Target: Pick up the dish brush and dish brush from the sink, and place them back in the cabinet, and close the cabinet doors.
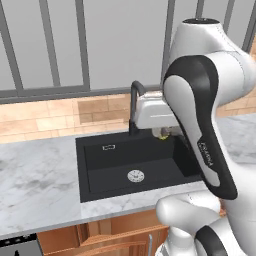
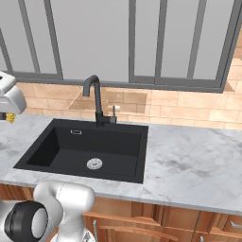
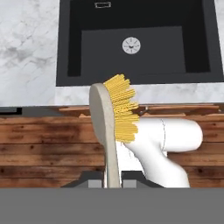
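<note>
- Dish brush (image 3: 114, 120) up in the air, clamped in the gripper (image 3: 111, 181), not in the sink (image 3: 70, 43) any more.
- In the hand view, long axis running straight away from the hand: tan handle down between the fingertips, rounded head end up and away.
- Handle seen edge-on there, slim and slightly curved, leaning a touch left toward the top.
- Yellow bristles sticking out sideways to the right of the head in that view, fanned out in a thick tuft.
- Jaws squeezed nearly all the way together on the thin lower handle, one dark tip on each side, pretty much no gap left.
- Nothing else touching the brush besides the fingers.
- Behind the brush in the hand view: black basin with its round silver drain (image 3: 131, 45), marble counter (image 3: 26, 57) around it, wooden cabinet fronts (image 3: 48, 140) below.
- From the left base view, just a little bit of yellow (image 1: 163, 134) peeking out under the white hand, right beside the black faucet (image 1: 135, 107) and above the back right part of the sink.
- From the right base view, same yellow speck (image 2: 9, 118) at the far left edge under the hand, over the counter left of the basin (image 2: 90, 149).
- Too small in both base views to tell which way the brush points.
</note>
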{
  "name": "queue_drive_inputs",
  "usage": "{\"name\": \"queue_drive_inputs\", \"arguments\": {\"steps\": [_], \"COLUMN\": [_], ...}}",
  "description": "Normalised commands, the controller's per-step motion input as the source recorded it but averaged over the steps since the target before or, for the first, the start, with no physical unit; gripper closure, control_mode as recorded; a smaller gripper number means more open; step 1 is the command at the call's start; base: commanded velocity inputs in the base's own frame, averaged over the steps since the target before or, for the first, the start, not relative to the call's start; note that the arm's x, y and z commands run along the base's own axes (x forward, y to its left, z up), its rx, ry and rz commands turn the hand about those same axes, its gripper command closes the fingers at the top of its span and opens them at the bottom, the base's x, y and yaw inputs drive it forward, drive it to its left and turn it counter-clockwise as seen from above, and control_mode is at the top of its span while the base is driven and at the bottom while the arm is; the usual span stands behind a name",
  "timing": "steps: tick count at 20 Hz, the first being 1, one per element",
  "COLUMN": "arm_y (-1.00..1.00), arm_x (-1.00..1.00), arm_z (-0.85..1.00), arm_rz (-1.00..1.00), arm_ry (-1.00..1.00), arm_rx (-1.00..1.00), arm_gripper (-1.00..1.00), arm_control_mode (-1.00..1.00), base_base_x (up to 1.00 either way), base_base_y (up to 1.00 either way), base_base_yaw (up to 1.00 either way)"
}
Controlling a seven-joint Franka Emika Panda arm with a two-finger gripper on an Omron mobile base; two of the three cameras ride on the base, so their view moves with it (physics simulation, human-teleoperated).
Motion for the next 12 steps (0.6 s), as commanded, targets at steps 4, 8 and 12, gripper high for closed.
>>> {"name": "queue_drive_inputs", "arguments": {"steps": [4, 8, 12], "arm_y": [-0.23, -0.23, -0.14], "arm_x": [-0.22, -0.03, 0.0], "arm_z": [0.39, 0.11, 0.0], "arm_rz": [0.02, 0.01, 0.01], "arm_ry": [0.0, 0.0, 0.0], "arm_rx": [0.0, 0.0, 0.0], "arm_gripper": [1.0, 1.0, 1.0], "arm_control_mode": [-1.0, -1.0, -1.0], "base_base_x": [0.0, 0.0, 0.0], "base_base_y": [0.0, 0.0, 0.0], "base_base_yaw": [0.0, 0.0, 0.0]}}
